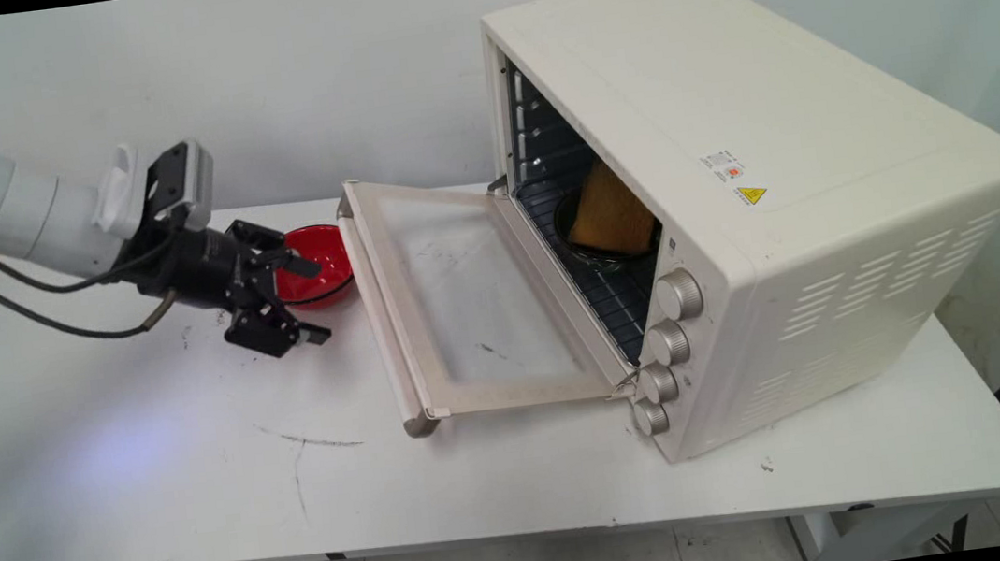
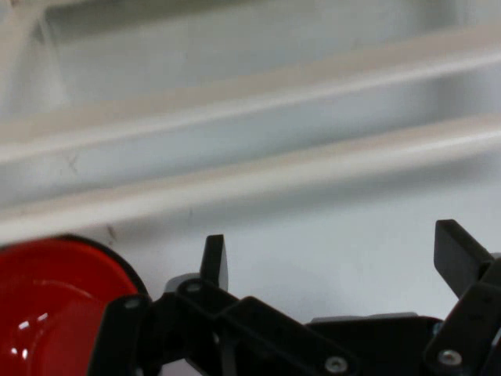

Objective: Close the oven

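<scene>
Tool: the tool [image 1: 300, 299] hangs low over the counter [image 1: 201, 465], its fingers spread wide and holding nothing.
Nearest thing: a red bowl [image 1: 314, 262] stands just beside the tool, behind its upper finger; it is not between the fingers.
Oven: the toaster oven [image 1: 763, 194] stands with its door [image 1: 464, 294] folded down flat, the door's edge near the bowl.
Inside oven: a brown bread-like piece [image 1: 610, 210] leans in a dark pan [image 1: 574, 249] on the rack.
Obstacles: the open door lies between bowl and oven cavity.
Hand view: bowl [image 2: 55, 305] at lower left, door frame [image 2: 250, 176] ahead.
</scene>
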Controlling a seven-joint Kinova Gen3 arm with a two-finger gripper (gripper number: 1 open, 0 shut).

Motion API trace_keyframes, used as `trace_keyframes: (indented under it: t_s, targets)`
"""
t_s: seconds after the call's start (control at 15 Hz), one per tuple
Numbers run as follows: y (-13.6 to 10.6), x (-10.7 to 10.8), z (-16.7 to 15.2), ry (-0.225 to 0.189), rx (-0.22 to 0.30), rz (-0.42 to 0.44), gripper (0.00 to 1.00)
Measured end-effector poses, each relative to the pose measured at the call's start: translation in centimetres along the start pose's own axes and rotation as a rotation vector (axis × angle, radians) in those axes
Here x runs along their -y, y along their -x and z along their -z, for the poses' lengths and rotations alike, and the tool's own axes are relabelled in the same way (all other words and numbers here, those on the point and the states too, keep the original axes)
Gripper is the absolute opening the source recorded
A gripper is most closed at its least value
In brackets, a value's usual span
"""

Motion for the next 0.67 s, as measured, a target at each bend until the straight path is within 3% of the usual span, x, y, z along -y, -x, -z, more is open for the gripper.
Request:
trace_keyframes:
  t_s: [0.4,0.47,0.67]
  targets:
    - [1.8,-0.1,-1.1,-0.001,0.025,0.004,1.0]
    - [2.1,-0.1,-1.4,-0.001,0.028,0.005,0.0]
    - [2.6,-0.2,-2.3,-0.001,0.036,0.011,0.0]
